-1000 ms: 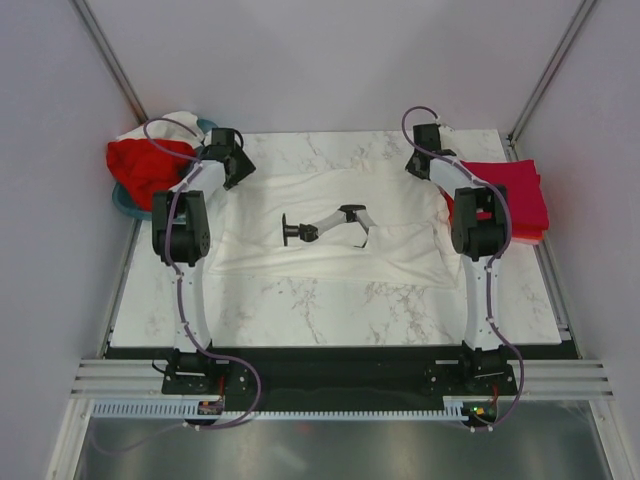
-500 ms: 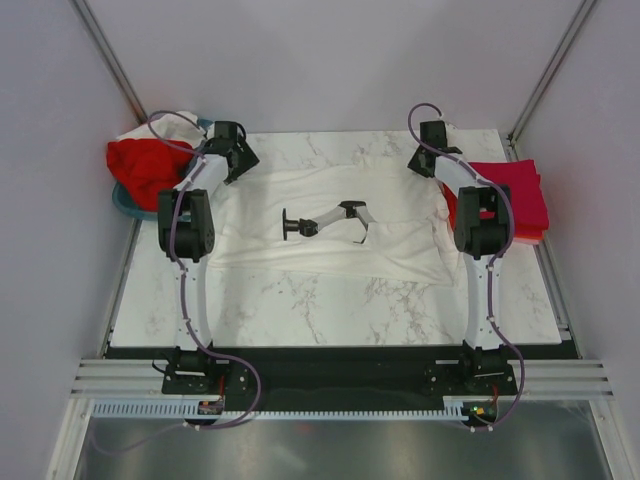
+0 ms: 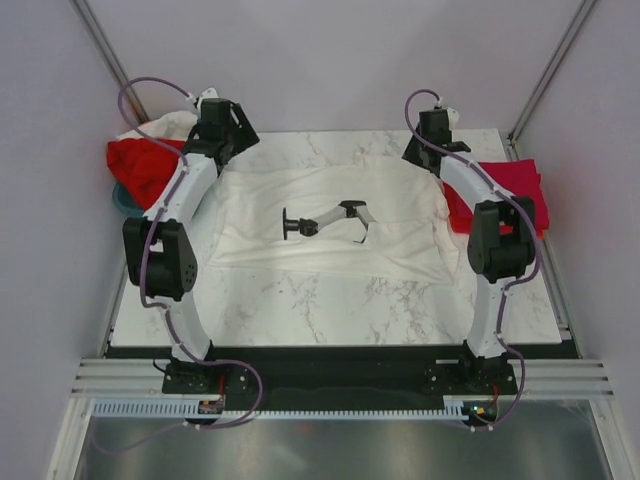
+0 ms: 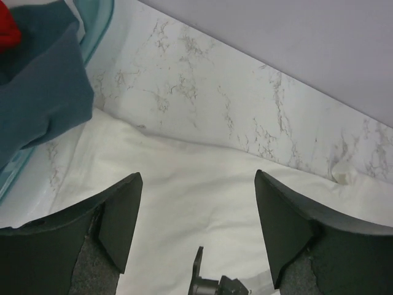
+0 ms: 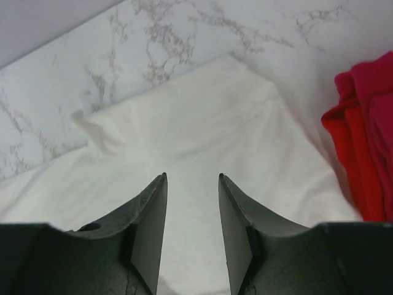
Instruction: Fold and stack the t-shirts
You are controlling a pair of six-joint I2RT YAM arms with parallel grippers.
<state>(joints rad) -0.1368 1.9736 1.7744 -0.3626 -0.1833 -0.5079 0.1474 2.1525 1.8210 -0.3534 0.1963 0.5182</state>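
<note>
Counter (image 3: 330,300) is carrying the white t-shirt (image 3: 300,190); your left pincer (image 4: 198,178) and right pincer (image 5: 193,177) are gaping, empty; bring both back from the far corners toward the shirt's near side.

White marble-patterned tabletop (image 3: 330,300), grey-veined, enclosed on the far, left and right sides by plain pale walls (image 3: 330,60). Slanting aluminium posts (image 3: 105,50) mark the two far corners. A black strip (image 3: 340,352) edges the near side of the table, followed by horizontal metal rails (image 3: 340,375), a white slotted duct (image 3: 330,410) and a dull grey reflective panel (image 3: 330,450). Lighting is even and diffuse; shadows are soft.
</note>
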